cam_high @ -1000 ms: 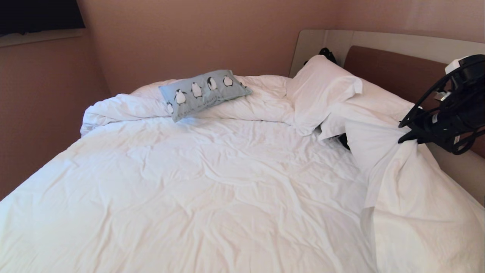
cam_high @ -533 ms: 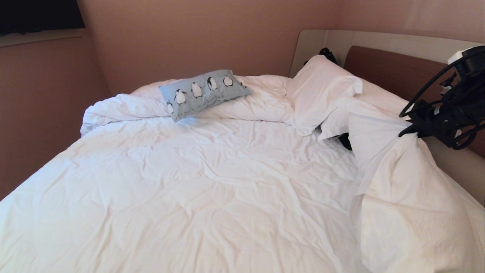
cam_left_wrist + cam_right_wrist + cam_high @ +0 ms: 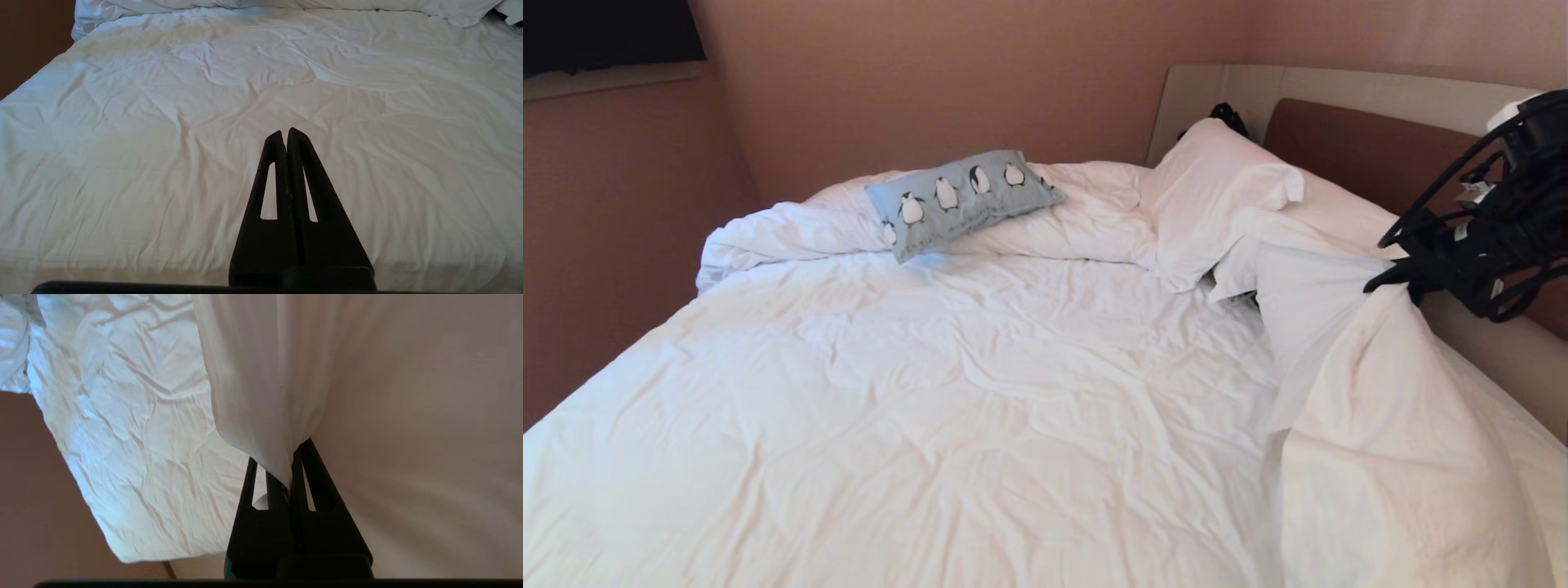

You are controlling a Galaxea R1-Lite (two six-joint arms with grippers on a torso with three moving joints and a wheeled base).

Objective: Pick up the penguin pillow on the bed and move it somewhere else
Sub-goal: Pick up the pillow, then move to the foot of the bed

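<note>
The penguin pillow [image 3: 960, 200], light blue with a row of black-and-white penguins, lies on the bunched duvet at the far side of the bed [image 3: 931, 392]. No gripper is near it. My right gripper [image 3: 1380, 286] hangs above the bed's right side, far from that pillow, shut on a fold of white bedding cloth [image 3: 1372, 408] that drapes down from it. In the right wrist view the cloth [image 3: 265, 375] is pinched between the right gripper's [image 3: 286, 465] fingers. My left gripper [image 3: 284, 132] is shut and empty, low over the near part of the bed.
Two plain white pillows [image 3: 1217, 188] lean on the brown headboard [image 3: 1356, 147] at the back right. A small dark object [image 3: 1229, 114] sits behind them. Walls close in along the bed's far side and left side.
My right gripper has shifted a little up and left, drawing the white cloth with it. The cloth's hanging edge now lies further left over the bed. The penguin pillow has stayed put.
</note>
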